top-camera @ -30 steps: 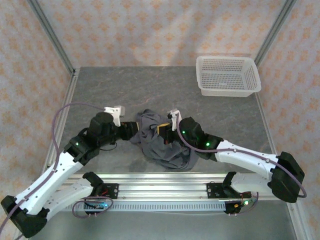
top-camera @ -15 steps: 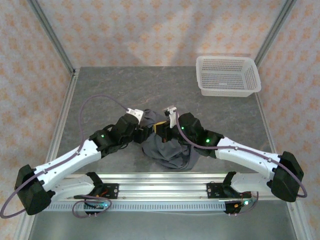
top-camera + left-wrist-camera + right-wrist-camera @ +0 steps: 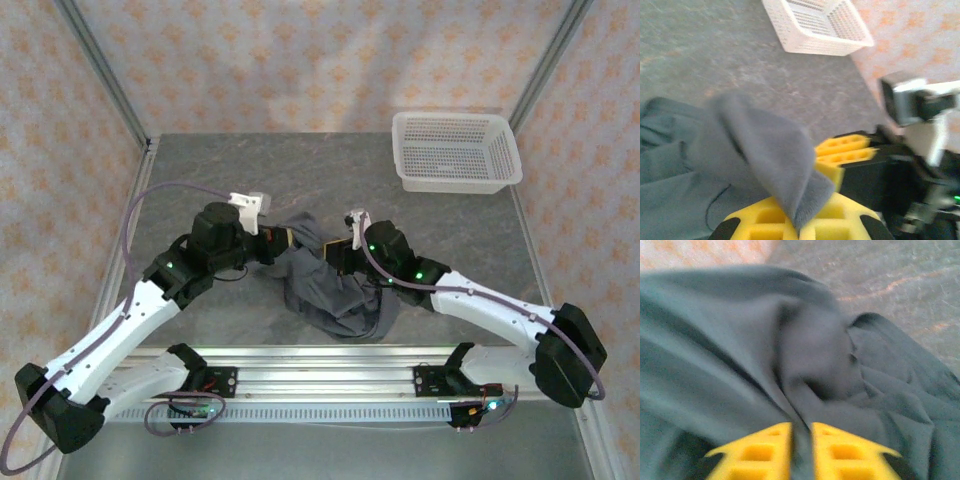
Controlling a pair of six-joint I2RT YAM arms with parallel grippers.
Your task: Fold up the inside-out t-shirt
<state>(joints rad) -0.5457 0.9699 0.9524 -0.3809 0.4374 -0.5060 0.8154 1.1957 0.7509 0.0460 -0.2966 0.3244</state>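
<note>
- Shirt (image 3: 320, 295) lay as a crumpled heap on the surface (image 3: 200, 180), abt mid-way across, btw my two arms. By my read it wasn't flat and had no fold in it yet.
- L hand (image 3: 283, 241) was clamped on a flap of the shirt at the heap's far-left edge. My L wrist view had the cloth pinched btw the yellow pads (image 3: 840, 220), w/ the flap raised off the surface.
- R hand (image 3: 330, 252) sat just beside the L one, also at the heap's far edge but a bit to the right.
- Its pads (image 3: 760, 447) were nearly together w/ a ridge of cloth running into the gap. I couldn't tell if that was a real grip or a loose one.
- Key relation: both hands were close together at the far side, and nearly all the shirt lay nearward of them, toward the bases.
- The heap's long axis ran roughly far-left to near-right.
- R arm was nearer the bulk, w/ its forearm along the heap's right edge. L hand only reached the corner.
- I judged the next move needed the hands to go apart sideways to spread the cloth. Pulling from one spot would prob only drag the heap.
- Basket (image 3: 455, 150) stood well apart at the far-right corner, out of the way.
</note>
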